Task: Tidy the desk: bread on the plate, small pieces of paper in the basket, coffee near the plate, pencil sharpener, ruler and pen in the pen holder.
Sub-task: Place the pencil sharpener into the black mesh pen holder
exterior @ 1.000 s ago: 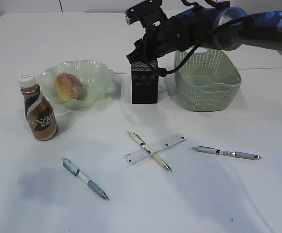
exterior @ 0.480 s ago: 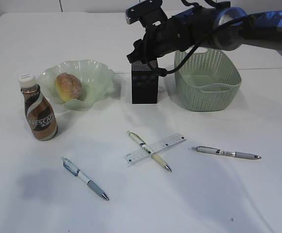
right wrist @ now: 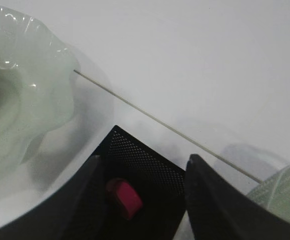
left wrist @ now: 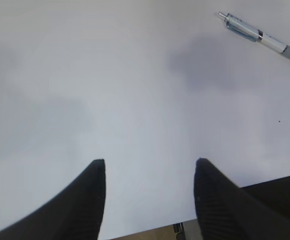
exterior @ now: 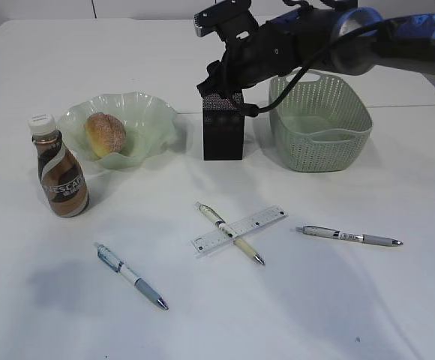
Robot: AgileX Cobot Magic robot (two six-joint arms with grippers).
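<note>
My right gripper (exterior: 219, 86) hangs open just above the black mesh pen holder (exterior: 223, 135). In the right wrist view the right gripper (right wrist: 145, 157) straddles the pen holder (right wrist: 155, 172), and a red pencil sharpener (right wrist: 125, 198) lies loose inside it. The bread (exterior: 106, 133) sits on the pale green plate (exterior: 146, 112), with the coffee (exterior: 61, 177) at its front left. The clear ruler (exterior: 259, 220) lies across a yellowish pen (exterior: 229, 232). A blue pen (exterior: 131, 275) and a grey pen (exterior: 349, 236) lie apart. My left gripper (left wrist: 150, 161) is open over bare desk. The small pieces of paper are out of view.
The green basket (exterior: 319, 120) stands right of the pen holder, under the right arm. The blue pen (left wrist: 265, 37) shows at the top right of the left wrist view. The desk's near edge lies just behind the left fingers.
The right arm's rear part has lifted slightly while its gripper stays over the pen holder. Nothing on the desk has moved.
</note>
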